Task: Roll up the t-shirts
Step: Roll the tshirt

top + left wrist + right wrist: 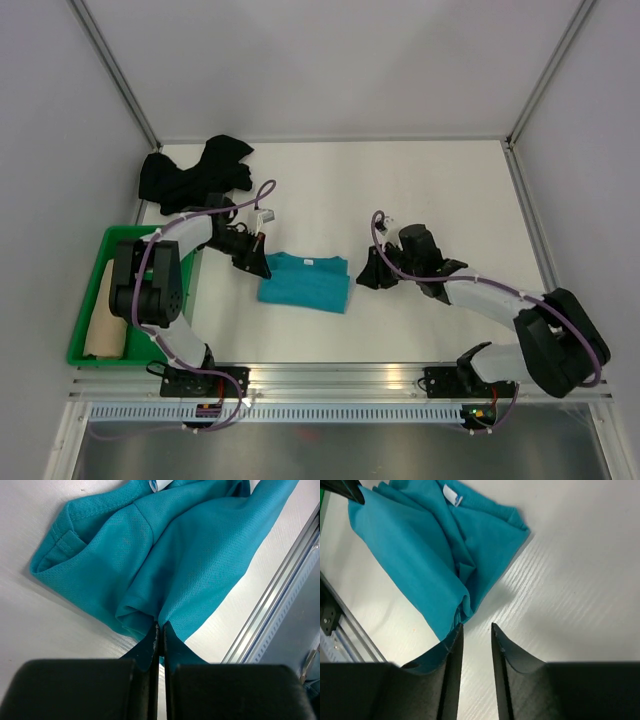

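Table (420,200): white, walled at the back and on both sides, rail along the near edge.

Tray (88,352): green, at the left near corner, beside my left arm.

Teal shirt (305,283): mid-table, slightly left of centre, between my two grippers. It lies flat as a folded, roughly rectangular pad, not rolled. Fine mesh knit, several layers. The left wrist view shows a stitched hem and a doubled collar edge. The right wrist view shows a white neck label near the far side and a long crease running through the middle. Its right edge comes to a loose point on the table.

Black shirt (195,175): crumpled heap in the far left corner, well apart from the teal one, unfolded, with sleeves or corners sticking out.

Tan shirt (105,320): a rolled cylinder lying lengthwise inside the tray, against its left wall.

Left gripper (160,627): at the teal shirt's left far corner. Jaws pressed together, only a hairline between them, with a pinch of teal fabric caught at the tips. The cloth gathers into folds that fan out from the pinch.

Right gripper (476,627): low at the shirt's right edge. Jaws partly apart, with bare table showing in the gap and nothing between them. The fabric's corner lies just to the left of the fingers, not touching them.
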### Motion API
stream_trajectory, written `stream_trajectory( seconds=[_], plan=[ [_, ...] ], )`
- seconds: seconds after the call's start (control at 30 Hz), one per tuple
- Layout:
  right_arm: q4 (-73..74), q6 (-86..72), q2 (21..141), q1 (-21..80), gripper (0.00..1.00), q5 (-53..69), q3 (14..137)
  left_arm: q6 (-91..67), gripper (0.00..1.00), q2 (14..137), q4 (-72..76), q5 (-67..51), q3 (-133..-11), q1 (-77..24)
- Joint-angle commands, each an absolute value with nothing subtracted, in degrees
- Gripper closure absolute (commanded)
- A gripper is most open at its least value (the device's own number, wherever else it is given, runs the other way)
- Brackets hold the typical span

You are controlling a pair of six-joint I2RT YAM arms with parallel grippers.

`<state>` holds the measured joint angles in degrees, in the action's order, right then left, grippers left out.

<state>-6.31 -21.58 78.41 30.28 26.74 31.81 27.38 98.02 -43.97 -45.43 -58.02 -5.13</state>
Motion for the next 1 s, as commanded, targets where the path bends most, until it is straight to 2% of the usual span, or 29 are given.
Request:
stream_trajectory(
  seconds=[0.0,0.1,0.17,0.3,0.57,0.97],
  plan=[
    [4.1,-13.4,72.3,33.7,0.67,13.1,35.8,26.3,0.98,95.0,-42.3,-47.0,-57.7,-4.8],
    [-3.5,-13.5,73.2,41.4,0.76,13.1,36.8,26.2,0.98,94.3,-42.2,-47.3,-57.7,-4.8],
    [-11.4,-13.6,76.2,46.7,0.8,17.6,38.2,26.2,0.98,94.1,-42.3,-47.2,-57.7,-4.8],
    [-14.5,-13.3,88.6,49.6,0.89,21.3,47.8,26.0,0.96,94.1,-42.2,-47.0,-57.7,-4.8],
    [-18.8,-13.8,100.6,49.2,0.94,22.5,53.2,25.9,0.94,94.0,-42.3,-46.8,-58.0,-4.8],
    [-27.1,-20.1,103.6,44.7,0.96,25.3,51.7,26.9,0.93,94.8,-42.8,-46.0,-58.9,-4.8]
  ],
)
